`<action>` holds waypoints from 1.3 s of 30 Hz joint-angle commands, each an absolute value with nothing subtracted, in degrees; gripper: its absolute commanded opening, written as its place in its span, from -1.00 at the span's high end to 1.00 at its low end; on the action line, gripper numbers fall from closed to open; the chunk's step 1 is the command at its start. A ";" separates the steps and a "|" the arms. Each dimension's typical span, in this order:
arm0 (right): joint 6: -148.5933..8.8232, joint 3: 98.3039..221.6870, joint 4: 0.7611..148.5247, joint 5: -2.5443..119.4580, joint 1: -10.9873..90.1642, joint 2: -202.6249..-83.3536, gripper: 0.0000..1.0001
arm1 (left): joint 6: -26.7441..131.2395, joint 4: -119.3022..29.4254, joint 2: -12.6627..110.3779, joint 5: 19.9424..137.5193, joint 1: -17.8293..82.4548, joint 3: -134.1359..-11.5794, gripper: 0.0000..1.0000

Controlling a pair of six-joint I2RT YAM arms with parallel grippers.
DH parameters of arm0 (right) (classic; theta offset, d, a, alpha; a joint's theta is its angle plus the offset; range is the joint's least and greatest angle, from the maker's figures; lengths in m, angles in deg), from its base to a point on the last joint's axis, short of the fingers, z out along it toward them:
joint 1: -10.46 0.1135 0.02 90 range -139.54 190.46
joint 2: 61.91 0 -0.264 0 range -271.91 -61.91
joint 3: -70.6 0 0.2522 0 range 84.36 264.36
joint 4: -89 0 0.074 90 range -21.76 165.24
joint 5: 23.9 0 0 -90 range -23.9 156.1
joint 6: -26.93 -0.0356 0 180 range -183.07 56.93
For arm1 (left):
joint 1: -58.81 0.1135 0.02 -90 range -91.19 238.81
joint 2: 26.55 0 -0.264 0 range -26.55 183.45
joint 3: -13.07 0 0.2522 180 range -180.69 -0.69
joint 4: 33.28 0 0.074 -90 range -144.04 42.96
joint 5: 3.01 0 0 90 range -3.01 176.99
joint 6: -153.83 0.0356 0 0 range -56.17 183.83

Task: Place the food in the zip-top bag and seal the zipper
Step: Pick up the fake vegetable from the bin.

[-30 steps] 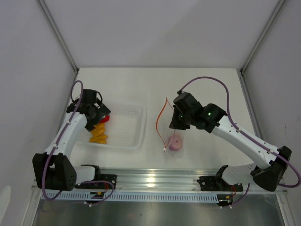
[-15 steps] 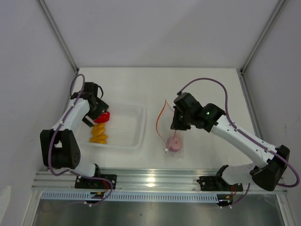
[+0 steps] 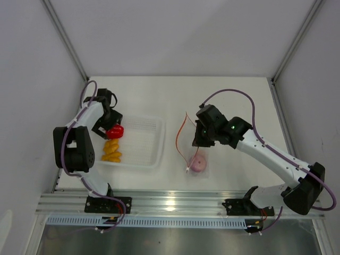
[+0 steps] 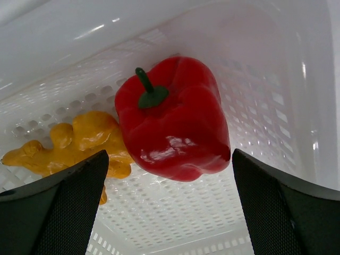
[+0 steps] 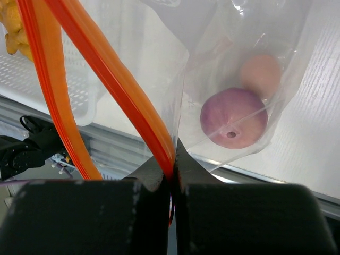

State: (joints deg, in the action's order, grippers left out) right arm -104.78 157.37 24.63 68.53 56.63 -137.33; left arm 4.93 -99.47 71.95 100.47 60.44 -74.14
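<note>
The red pepper [image 3: 115,131] and the lumpy orange-yellow piece [image 3: 111,150] lie at the left end of the clear dotted tray [image 3: 139,142]. My left gripper [image 3: 110,123] is open just behind the pepper. In the left wrist view the pepper [image 4: 172,117] sits between and beyond the fingers [image 4: 58,212], untouched, with the orange-yellow piece [image 4: 79,141] beside it. My right gripper [image 3: 196,142] is shut on the zipper [image 5: 106,79] of the zip-top bag [image 5: 159,48] and holds the mouth up. The zipper [image 3: 179,139] curves open. The round purple piece [image 3: 198,162] lies inside the bag, also in the right wrist view [image 5: 234,117].
The tray's walls [image 4: 276,69] rise around the left gripper. A metal rail [image 3: 170,204] runs along the table's near edge. Grey side walls stand left and right of the white table [image 3: 234,95].
My left gripper has drawn back from over the food toward the tray's far left corner, uncovering the pepper, and the left arm has shifted back and away from the left wall. The right arm and bag have barely moved.
</note>
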 commanded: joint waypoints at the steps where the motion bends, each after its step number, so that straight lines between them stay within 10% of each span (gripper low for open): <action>1: -103.50 157.14 25.76 68.47 55.99 -137.23 1.00 | 1.26 -101.09 72.85 102.45 61.01 -76.71 -0.99; 19: -103.94 156.96 24.88 68.21 54.67 -135.74 1.00 | 0.10 -100.49 75.58 103.87 61.27 -75.58 -0.74; 32: -105.61 156.25 24.88 69.35 54.67 -136.17 1.00 | 4.41 -93.63 66.45 96.14 57.06 -69.33 0.60; 39: -106.14 157.75 24.17 68.47 54.58 -136.88 1.00 | 7.22 -91.43 51.08 91.04 51.70 -66.96 0.69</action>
State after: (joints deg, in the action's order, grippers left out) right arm -105.48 156.11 24.56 68.34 54.86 -137.22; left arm 4.69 -93.48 59.62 94.94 53.58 -66.97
